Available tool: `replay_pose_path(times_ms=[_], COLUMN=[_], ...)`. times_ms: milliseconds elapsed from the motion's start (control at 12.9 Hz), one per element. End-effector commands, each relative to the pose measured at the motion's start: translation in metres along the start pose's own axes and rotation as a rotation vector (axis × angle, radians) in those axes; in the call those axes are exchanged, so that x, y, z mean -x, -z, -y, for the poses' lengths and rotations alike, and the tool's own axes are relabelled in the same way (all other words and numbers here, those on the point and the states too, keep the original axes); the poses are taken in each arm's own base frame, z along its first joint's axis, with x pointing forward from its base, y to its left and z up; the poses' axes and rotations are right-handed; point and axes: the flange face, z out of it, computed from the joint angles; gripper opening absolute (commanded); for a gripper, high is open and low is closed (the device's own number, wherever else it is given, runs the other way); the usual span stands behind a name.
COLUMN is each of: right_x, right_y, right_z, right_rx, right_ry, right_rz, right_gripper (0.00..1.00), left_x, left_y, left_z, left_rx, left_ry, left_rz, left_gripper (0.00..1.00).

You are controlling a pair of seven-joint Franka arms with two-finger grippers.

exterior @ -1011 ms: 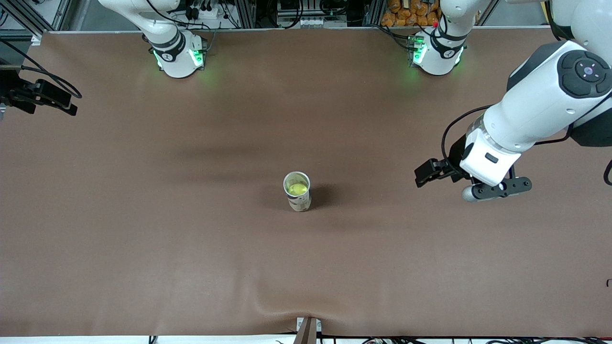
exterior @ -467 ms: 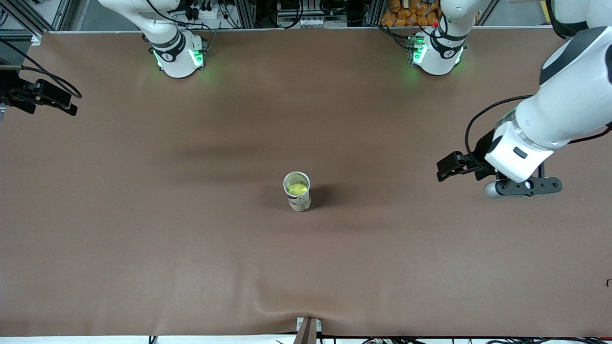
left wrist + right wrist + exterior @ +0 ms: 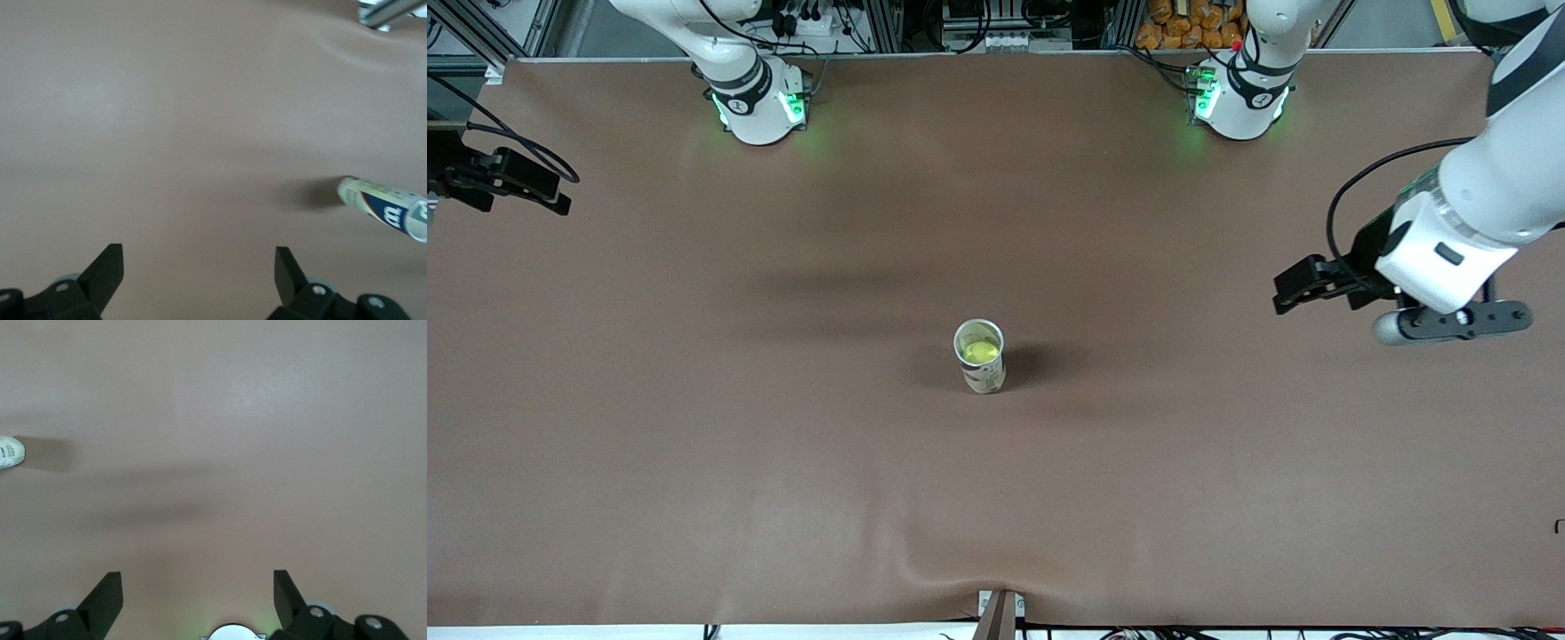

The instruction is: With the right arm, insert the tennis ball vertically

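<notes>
Ball's already sitting in the upright tennis ball can (image 3: pixel 980 356) mid-table, heads up. Your left gripper (image 3: pixel 1303 286) and right gripper (image 3: pixel 198 597) both hang released, well apart from it.

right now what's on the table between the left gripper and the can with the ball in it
Nothing: in the front view only bare brown table lies between the left gripper, open and empty toward the left arm's end, and the can holding the tennis ball.

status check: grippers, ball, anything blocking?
Left gripper open, empty, over the table's left-arm end. Right gripper open, empty, over bare table. Tennis ball sits inside the upright can mid-table. Nothing in the way.
</notes>
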Motion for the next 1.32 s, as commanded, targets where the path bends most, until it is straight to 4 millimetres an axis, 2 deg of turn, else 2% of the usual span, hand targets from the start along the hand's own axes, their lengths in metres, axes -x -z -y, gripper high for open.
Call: replay_pose_path(times_ms=[0, 156, 389, 467, 622, 700, 856, 1089, 1245], right_x=[0.004, 0.004, 0.004, 0.004, 0.004, 0.004, 0.004, 0.004, 0.004], right_y=[0.002, 0.002, 0.002, 0.002, 0.002, 0.002, 0.002, 0.001, 0.001], right_z=[0.002, 0.001, 0.002, 0.002, 0.002, 0.001, 0.002, 0.002, 0.003], right_rx=[0.007, 0.007, 0.006, 0.007, 0.007, 0.007, 0.006, 0.006, 0.006], right_ry=[-0.011, -0.012, -0.009, -0.009, -0.009, -0.011, -0.01, -0.011, -0.009], right_rz=[-0.007, -0.007, -0.006, -0.007, -0.007, -0.007, -0.006, -0.005, -0.005], right_gripper=[1.0, 1.0, 1.0, 1.0, 1.0, 1.0, 1.0, 1.0, 1.0], left_x=[0.019, 0.02, 0.028, 0.031, 0.032, 0.034, 0.057, 0.098, 0.128], left_y=[0.028, 0.033, 0.053, 0.063, 0.069, 0.063, 0.063, 0.07, 0.062], left_z=[-0.009, -0.002, 0.011, 0.021, 0.061, 0.067, 0.082, 0.083, 0.087], left_rx=[-0.171, -0.135, -0.086, -0.044, 0.04, 0.026, -0.002, -0.062, -0.061], left_ry=[-0.019, 0.005, 0.002, 0.032, 0.024, -0.025, -0.031, -0.048, -0.05], left_rz=[-0.053, -0.026, -0.016, -0.009, 0.053, 0.078, 0.111, 0.057, -0.006], left_gripper=[1.0, 1.0, 1.0, 1.0, 1.0, 1.0, 1.0, 1.0, 1.0])
